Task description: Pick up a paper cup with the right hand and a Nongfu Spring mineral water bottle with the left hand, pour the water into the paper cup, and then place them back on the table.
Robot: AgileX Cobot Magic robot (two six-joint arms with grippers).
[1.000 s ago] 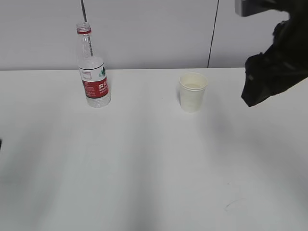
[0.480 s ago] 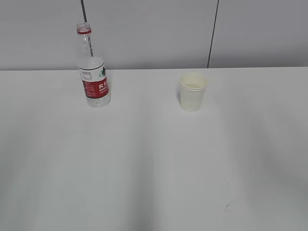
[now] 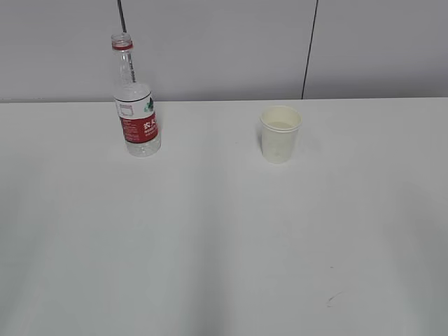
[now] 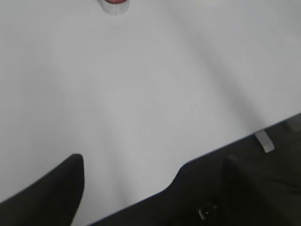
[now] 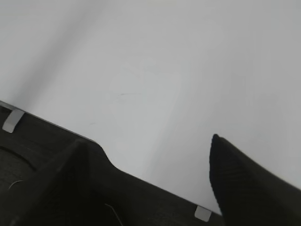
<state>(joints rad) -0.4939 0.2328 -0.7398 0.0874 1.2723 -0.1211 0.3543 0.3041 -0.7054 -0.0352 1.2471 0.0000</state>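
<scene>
Though apart, one bottle (image 3: 137,105), one cup (image 3: 280,134)

The counter (image 3: 224,238) is seen as smooth, matt white. The Nongfu Spring mineral water bottle (image 3: 136,105) is formed of clear, glossy plastic with a printed label. The paper cup (image 3: 280,134) is made of matt cream paper with a rolled rim.

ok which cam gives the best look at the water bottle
The exterior view: the Nongfu Spring mineral water bottle stands upright in full, label and red neck ring clear, left of the paper cup. The left wrist view catches only a cut-off sliver of it at the top edge. The right wrist view shows none of it.
</scene>
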